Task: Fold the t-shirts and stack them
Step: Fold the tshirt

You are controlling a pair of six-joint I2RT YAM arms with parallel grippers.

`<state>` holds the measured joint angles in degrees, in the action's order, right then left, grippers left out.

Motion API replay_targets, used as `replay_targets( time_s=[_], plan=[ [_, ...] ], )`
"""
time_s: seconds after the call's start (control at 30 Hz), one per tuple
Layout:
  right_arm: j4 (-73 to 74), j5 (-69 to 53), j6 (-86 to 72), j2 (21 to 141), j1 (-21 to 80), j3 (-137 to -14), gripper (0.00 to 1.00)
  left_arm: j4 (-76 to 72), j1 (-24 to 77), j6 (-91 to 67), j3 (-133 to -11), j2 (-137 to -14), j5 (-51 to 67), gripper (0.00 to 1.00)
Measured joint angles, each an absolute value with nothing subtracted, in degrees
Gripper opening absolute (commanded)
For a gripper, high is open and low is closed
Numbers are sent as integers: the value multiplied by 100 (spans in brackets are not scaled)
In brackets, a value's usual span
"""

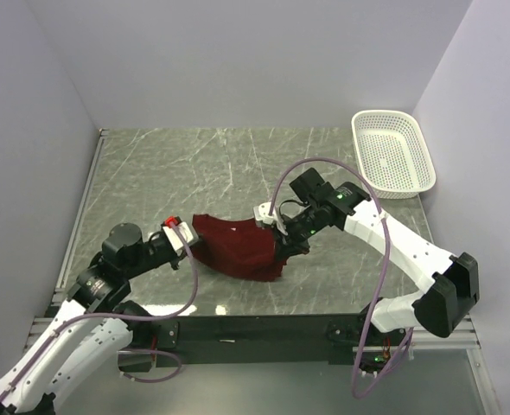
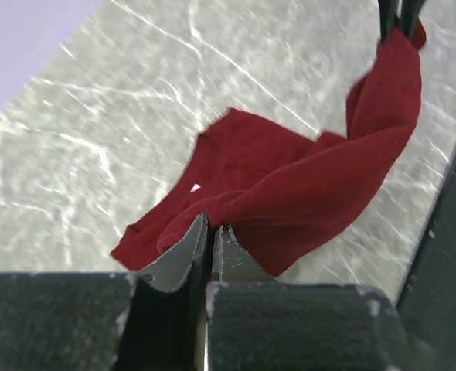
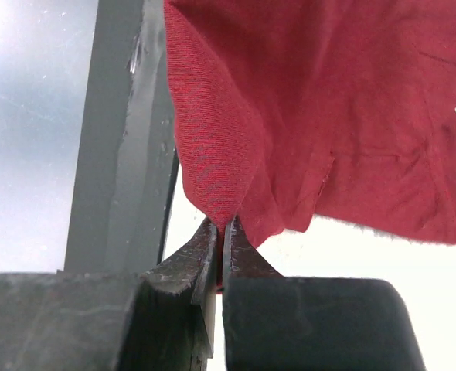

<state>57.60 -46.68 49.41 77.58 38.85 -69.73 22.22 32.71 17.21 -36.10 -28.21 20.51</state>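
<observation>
A maroon t-shirt (image 1: 238,246) hangs bunched between my two grippers near the table's front edge. My left gripper (image 1: 189,235) is shut on its left edge, and my right gripper (image 1: 277,235) is shut on its right edge. In the left wrist view the shirt (image 2: 290,182) stretches from my left gripper (image 2: 210,224) up to the right gripper's fingertips (image 2: 398,19) at the top right, with part of it hanging over the table. In the right wrist view the cloth (image 3: 321,116) hangs from my right gripper (image 3: 222,226).
A white mesh basket (image 1: 392,152) stands at the back right by the wall. The grey marbled table (image 1: 203,164) has walls at left, back and right. A dark rail (image 1: 255,328) runs along the front edge.
</observation>
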Motion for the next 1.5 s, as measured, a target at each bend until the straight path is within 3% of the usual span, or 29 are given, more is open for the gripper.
replay_targets(
  time_s=[0.27,0.43,0.57,0.77,1.07,1.23,1.5],
  plan=[
    [5590,-4180,4674,8097,3653,-7140,0,1988,3275,1846,-3669,-3911,1750,1],
    [5282,-3848,4399,9605,3260,-8204,0,1188,2783,1911,-3848,-5710,1057,1],
    [5166,-3680,4195,10903,3153,-9369,0,744,2342,1728,-3848,-6248,617,1],
    [4995,-3334,3778,11924,3120,-10263,0,-222,1977,1529,-3852,-6790,412,1],
    [4674,-2740,3190,12352,3085,-10342,0,-781,1750,1566,-4425,-8934,434,1],
    [4482,-2585,2989,12352,3013,-10342,8,-838,1693,1645,-4908,-9443,489,1],
    [4259,-2425,2768,12407,2971,-10427,10,-858,1649,1649,-5087,-9520,390,1]
  ],
)
